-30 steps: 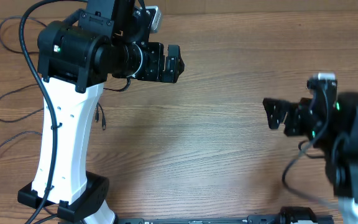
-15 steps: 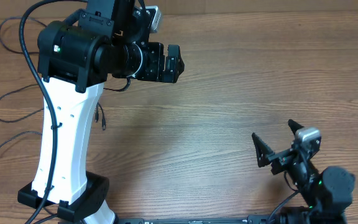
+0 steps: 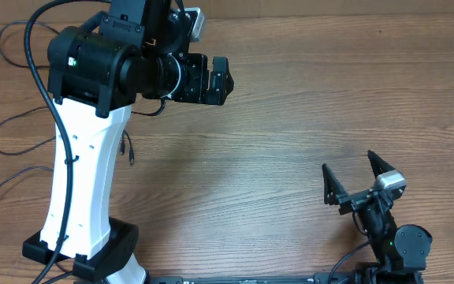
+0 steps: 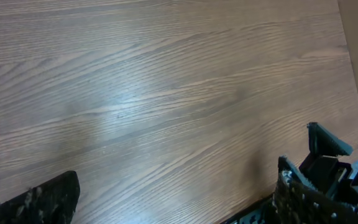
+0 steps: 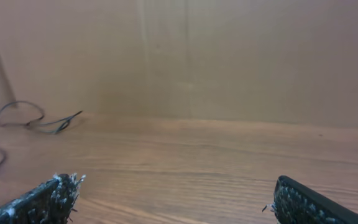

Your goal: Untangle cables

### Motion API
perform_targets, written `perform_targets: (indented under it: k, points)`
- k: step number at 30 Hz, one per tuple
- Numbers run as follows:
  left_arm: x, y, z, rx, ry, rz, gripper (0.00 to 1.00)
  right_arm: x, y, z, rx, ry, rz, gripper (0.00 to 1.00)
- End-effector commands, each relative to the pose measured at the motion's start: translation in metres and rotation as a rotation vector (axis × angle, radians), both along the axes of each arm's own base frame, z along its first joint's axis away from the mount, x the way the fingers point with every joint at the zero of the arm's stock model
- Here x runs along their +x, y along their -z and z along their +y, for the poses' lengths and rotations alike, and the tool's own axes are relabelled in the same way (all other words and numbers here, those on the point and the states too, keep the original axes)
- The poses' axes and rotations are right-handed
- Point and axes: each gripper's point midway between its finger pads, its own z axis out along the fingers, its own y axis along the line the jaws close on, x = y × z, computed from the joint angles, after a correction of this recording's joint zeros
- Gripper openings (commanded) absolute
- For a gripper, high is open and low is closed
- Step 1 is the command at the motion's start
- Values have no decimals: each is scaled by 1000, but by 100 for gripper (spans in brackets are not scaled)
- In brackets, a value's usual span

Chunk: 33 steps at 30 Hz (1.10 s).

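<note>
left end effector (image 3: 225,80) apart | right end effector (image 3: 349,170) apart | cables (image 5: 42,124) thin black (looped)

My gripper (image 5: 179,202) is spread wide. Only its two fingertips (image 5: 50,200) show, one in each bottom corner, with wooden table (image 5: 197,158) between them. Far off at the left of my view, thin black cables (image 5: 33,120) lie in loose loops on the table near a plain brown wall (image 5: 229,56).

a brown wood-grain table (image 3: 290,102) runs back to a plain tan wall (image 5: 229,56).
</note>
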Motion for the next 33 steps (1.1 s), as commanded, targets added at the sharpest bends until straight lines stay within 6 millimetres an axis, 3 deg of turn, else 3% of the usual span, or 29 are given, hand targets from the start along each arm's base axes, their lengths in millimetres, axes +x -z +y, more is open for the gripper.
perform_targets:
  k: [1, 10, 13, 22, 33]
  points:
    - [-3, -9, 4, -9, -15, -24, 100, 3, -1, -12, 37, 73, -15, 100]
    - [-3, -9, 4, -9, -14, -24, 100, 6, 8, -22, 66, 127, -11, 100]
    - [-3, -9, 3, -9, -14, -24, 100, 7, 26, -22, 63, 129, 63, 100]
    - [-3, -9, 4, -9, -15, -24, 100, 10, 41, -23, 60, 140, 129, 100]
    - [-3, -9, 4, -9, -15, -24, 100, 7, 26, -21, 42, 130, 60, 100]
